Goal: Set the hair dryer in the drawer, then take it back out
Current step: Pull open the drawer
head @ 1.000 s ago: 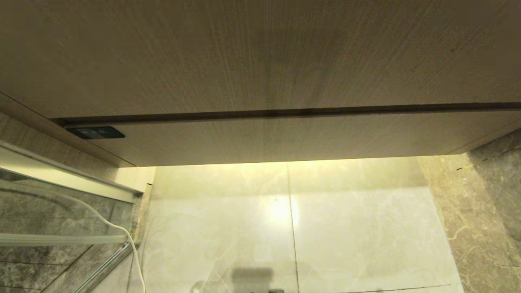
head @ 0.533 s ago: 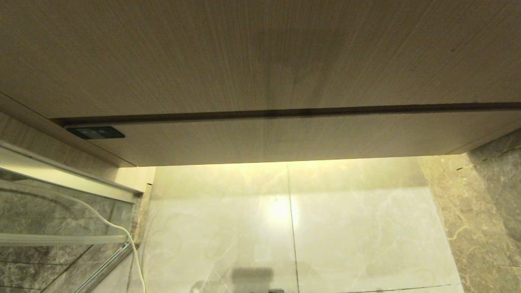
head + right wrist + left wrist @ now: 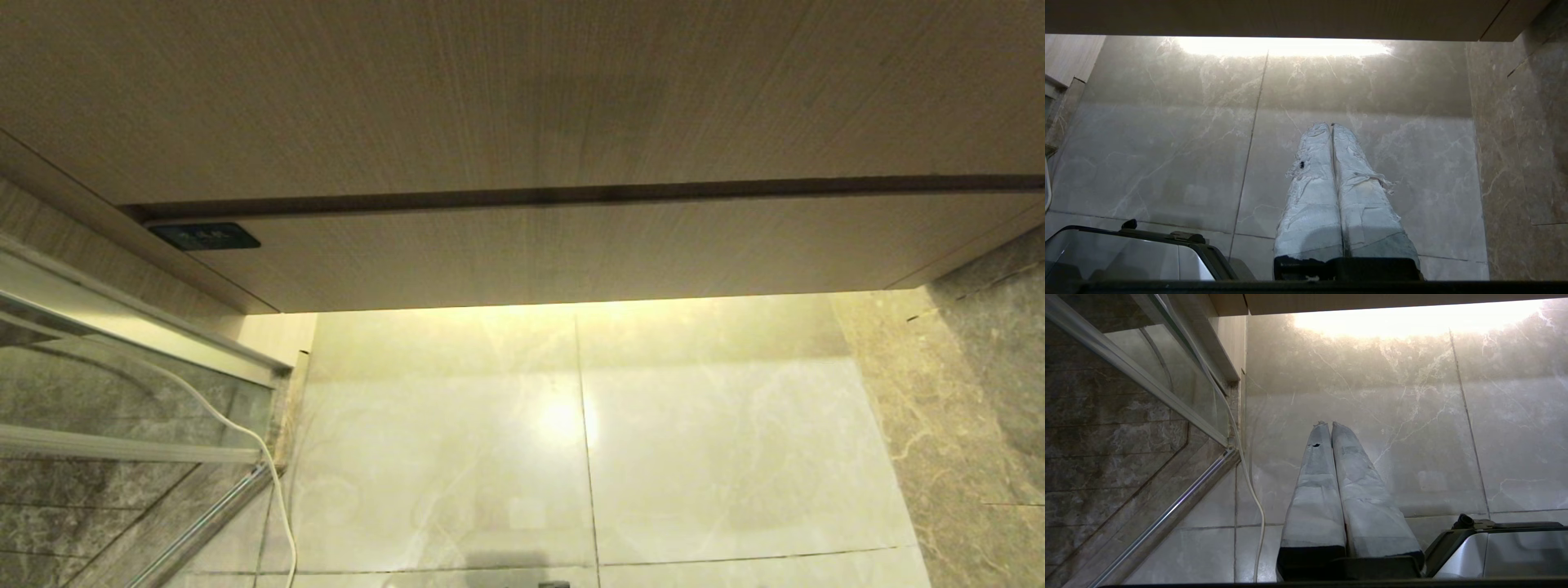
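Both grippers, left (image 3: 1327,426) & right (image 3: 1331,126), clenched empty over floor tiles (image 3: 702,457); closed drawer (image 3: 571,261) w/ no handle, dryer unseen — pull may slip

2 wood fronts (image 3: 522,98), 1 cord (image 3: 245,433)

Light-brown wood-grain drawer front (image 3: 522,253). Pale cream marble floor tiles (image 3: 718,441), white-veined; darker brown-grey marble tiles (image 3: 980,392) alongside. White cable (image 3: 273,474). Pale grey taped fingers (image 3: 1327,486).

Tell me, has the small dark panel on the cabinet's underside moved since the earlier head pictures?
No. The dark panel keeps its place beside the seam; the whole view shifted together, so the camera moved.
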